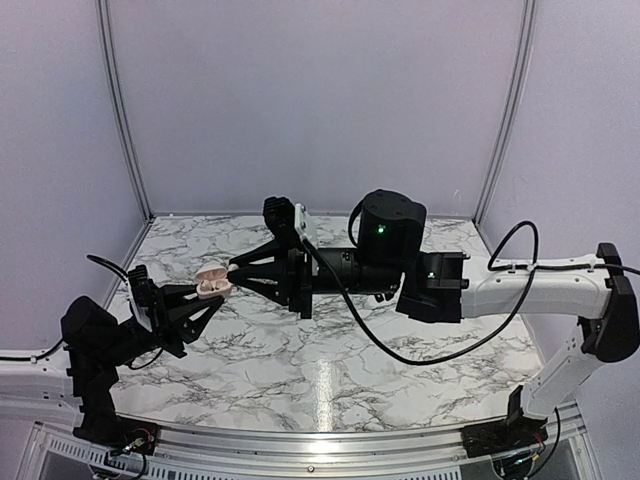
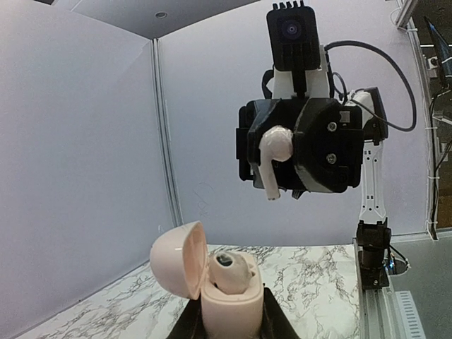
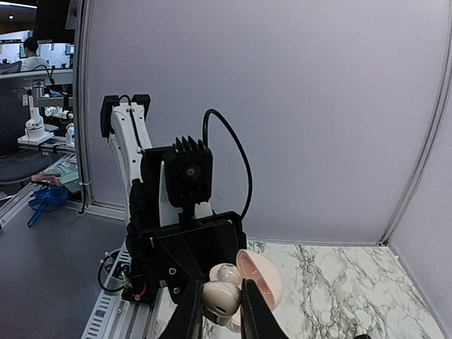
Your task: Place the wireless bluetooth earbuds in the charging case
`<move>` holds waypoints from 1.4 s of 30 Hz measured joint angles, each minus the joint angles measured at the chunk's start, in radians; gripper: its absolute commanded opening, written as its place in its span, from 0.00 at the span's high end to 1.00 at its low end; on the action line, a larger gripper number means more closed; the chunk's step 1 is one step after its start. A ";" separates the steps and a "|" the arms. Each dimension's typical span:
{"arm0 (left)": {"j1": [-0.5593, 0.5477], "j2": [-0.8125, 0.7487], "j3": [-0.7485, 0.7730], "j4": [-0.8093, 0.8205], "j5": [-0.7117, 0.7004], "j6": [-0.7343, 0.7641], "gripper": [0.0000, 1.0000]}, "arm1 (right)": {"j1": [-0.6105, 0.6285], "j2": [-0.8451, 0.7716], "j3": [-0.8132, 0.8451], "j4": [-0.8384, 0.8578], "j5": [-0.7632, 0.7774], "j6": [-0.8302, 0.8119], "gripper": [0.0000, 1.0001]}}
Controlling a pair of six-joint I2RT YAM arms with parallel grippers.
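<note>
The charging case is cream-pink, its lid swung open to the back. My left gripper is shut on the case body and holds it upright above the marble table. One cream-white earbud sits in the case. My right gripper is shut on the other cream-white earbud, stem pointing down, above and a little right of the case. In the right wrist view the held earbud is between the fingers, just in front of the open case. From above, the case meets the right fingertips.
The marble table is enclosed by grey walls on three sides. The right arm stretches across the table's middle, its black cable looping below. A metal rail runs along the near edge.
</note>
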 measured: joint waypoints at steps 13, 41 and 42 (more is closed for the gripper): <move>0.000 0.001 0.002 0.016 0.000 -0.016 1.00 | 0.018 0.074 0.011 0.044 -0.009 0.007 0.92; 0.000 0.008 0.002 0.018 -0.001 -0.015 1.00 | 0.019 0.134 0.081 0.050 0.023 0.024 0.91; 0.002 0.008 0.002 0.017 -0.003 -0.015 1.00 | 0.019 0.136 0.082 0.050 0.026 0.024 0.92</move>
